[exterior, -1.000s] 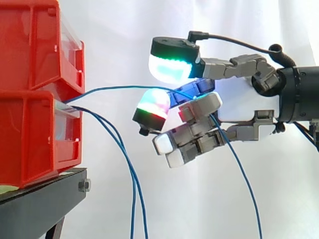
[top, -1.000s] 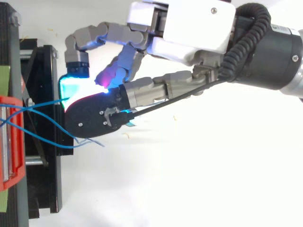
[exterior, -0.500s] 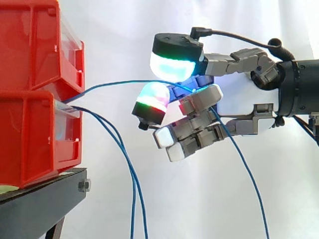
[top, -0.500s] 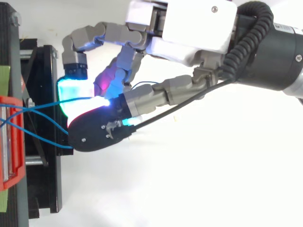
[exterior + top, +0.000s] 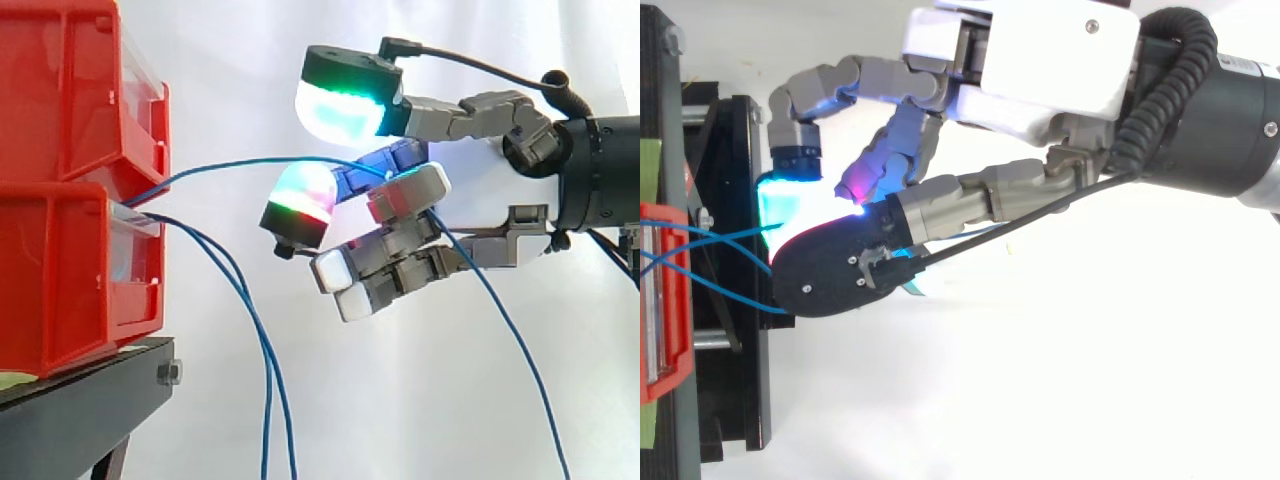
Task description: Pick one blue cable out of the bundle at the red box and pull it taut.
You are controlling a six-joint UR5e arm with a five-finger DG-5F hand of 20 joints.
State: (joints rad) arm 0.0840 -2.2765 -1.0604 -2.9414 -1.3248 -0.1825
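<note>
Two stacked red boxes [image 5: 60,270] stand at the left on a black stand [image 5: 80,410]. Blue cables come out from between them. One blue cable [image 5: 225,165] arcs rightward from the boxes into my hand [image 5: 480,215]. There it runs between the curled fingers and drops down to the lower right. The hand is level with the gap between the boxes, a short way right of them, shut on that cable. Two other blue cables [image 5: 265,380] hang loosely down from the boxes. From above, the hand [image 5: 1040,60] reaches left toward the red box [image 5: 660,300], with the held cable [image 5: 735,237] crossing the gap.
The black stand [image 5: 735,400] juts out beyond the red boxes, under the hand's fingertips. A white curtain is behind, with white floor to the right of the stand.
The hand has lifted a little. The held cable now arcs slightly higher, and its hanging tail has swung further right.
</note>
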